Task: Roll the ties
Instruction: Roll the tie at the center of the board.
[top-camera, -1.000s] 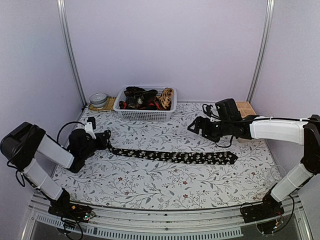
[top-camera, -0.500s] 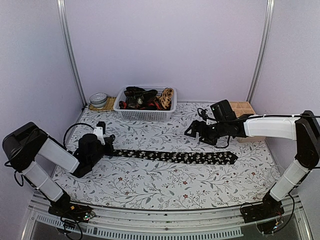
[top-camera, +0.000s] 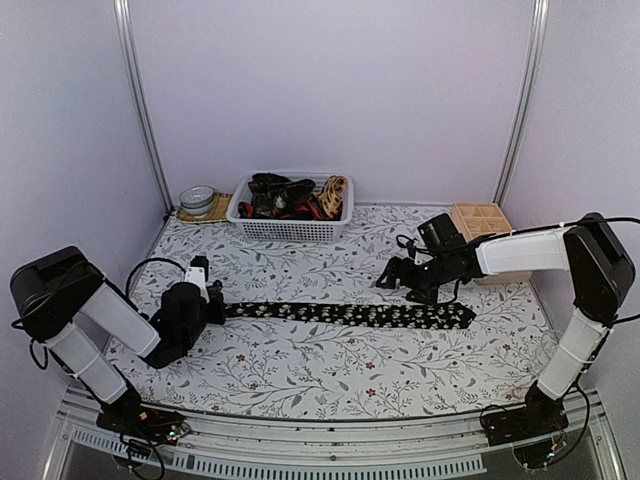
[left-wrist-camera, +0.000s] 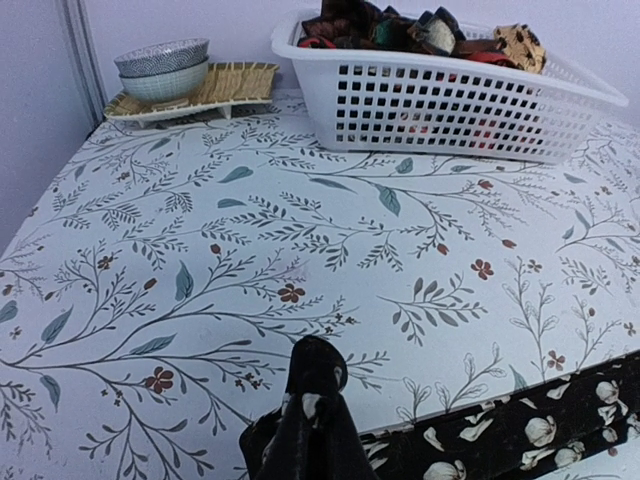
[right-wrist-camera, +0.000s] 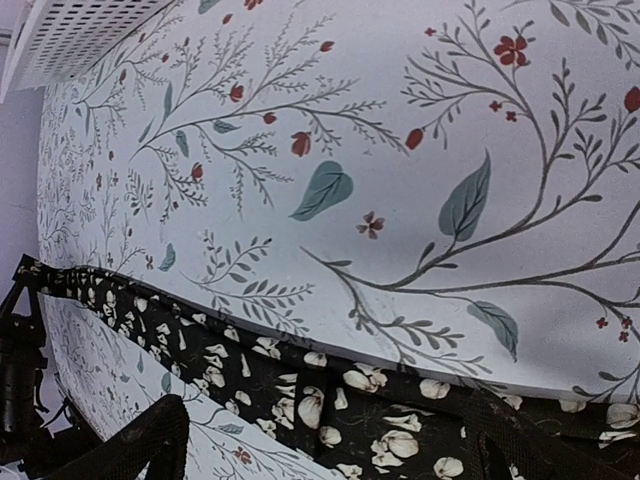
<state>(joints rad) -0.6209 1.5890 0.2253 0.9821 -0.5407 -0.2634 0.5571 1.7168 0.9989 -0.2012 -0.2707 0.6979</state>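
A black tie (top-camera: 350, 315) with pale flower specks lies stretched left to right across the floral tablecloth. My left gripper (top-camera: 211, 307) is shut on its narrow left end; in the left wrist view the closed fingertips (left-wrist-camera: 316, 385) pinch the cloth while the tie (left-wrist-camera: 520, 435) runs off to the right. My right gripper (top-camera: 392, 281) hovers open just behind the tie's wider half. Seen from the right wrist, the tie (right-wrist-camera: 250, 360) lies across the gap of my right gripper (right-wrist-camera: 322, 410), touching neither finger. More ties (top-camera: 288, 194) are heaped in a white basket (top-camera: 290, 232).
The basket (left-wrist-camera: 450, 110) stands at the back of the table. Left of it, stacked bowls (top-camera: 198, 198) sit on a bamboo mat (left-wrist-camera: 235, 85). A wooden compartment box (top-camera: 480, 220) stands at the back right, behind the right arm.
My left gripper has drawn the tie's narrow end a little nearer, leaving the tie straighter. My right gripper has come down and nearer, closing on the tie, still open.
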